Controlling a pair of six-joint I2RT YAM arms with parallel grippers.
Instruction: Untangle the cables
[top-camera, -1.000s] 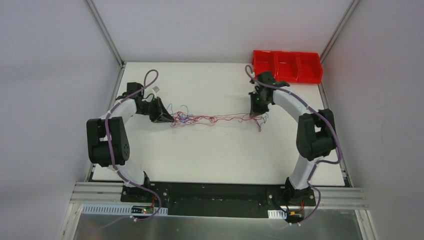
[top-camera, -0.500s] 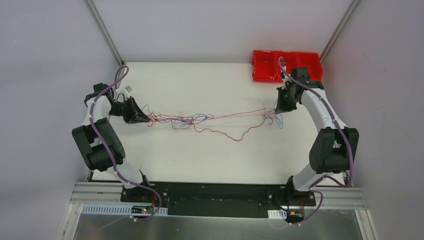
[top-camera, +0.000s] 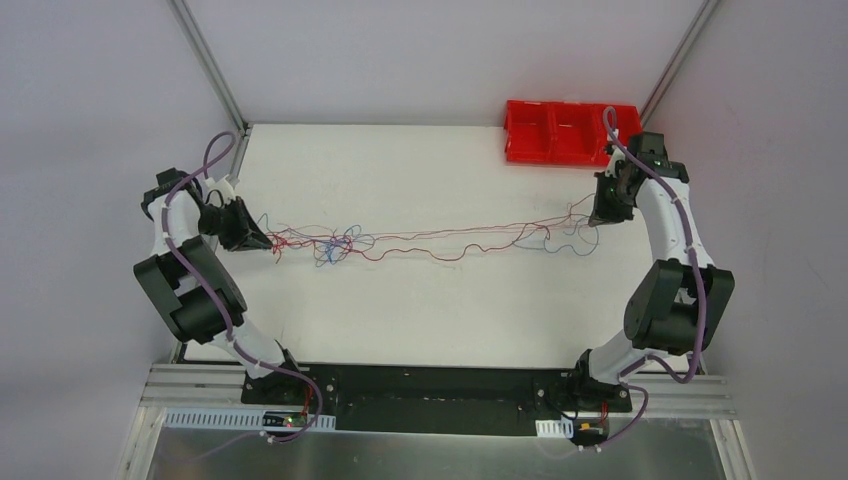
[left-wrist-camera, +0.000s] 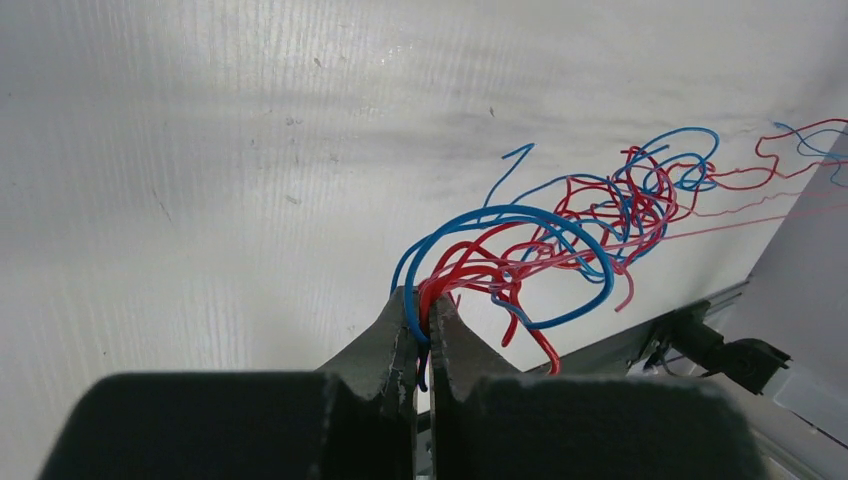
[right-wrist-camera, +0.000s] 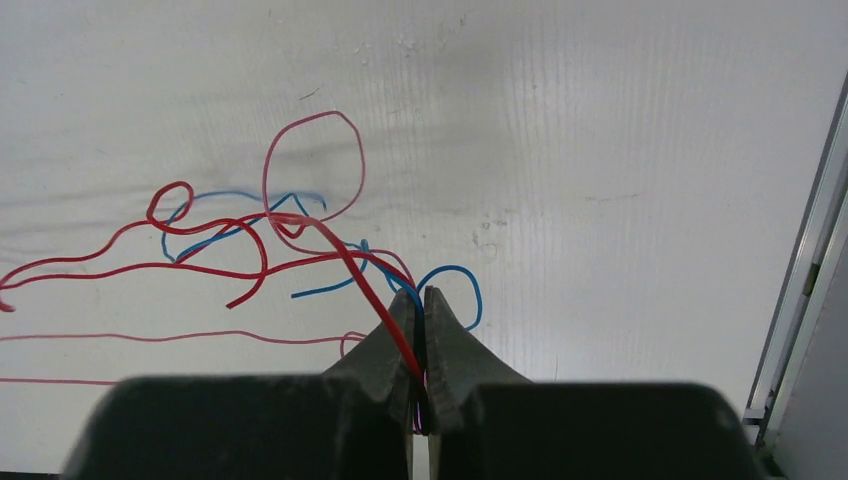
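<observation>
- Presently, top view: cables (top-camera: 420, 238) are seen stretched over the table (top-camera: 420, 320) between the left gripper (top-camera: 262, 240) and the right gripper (top-camera: 597, 218). A knot (top-camera: 335, 245) is noted nearer the left. Jaw detail is not resolved here.
- Left wrist: jaws are clamped on a bundle of red and blue strands. Loops are bunched just beyond the tips, which the top view blurs.
- Right wrist: jaws are pinched on a red strand. The strands near it lie loose and unknotted.
- Judgement: the pull should be made slowly and level, so the knot is loosened, not tightened.
</observation>
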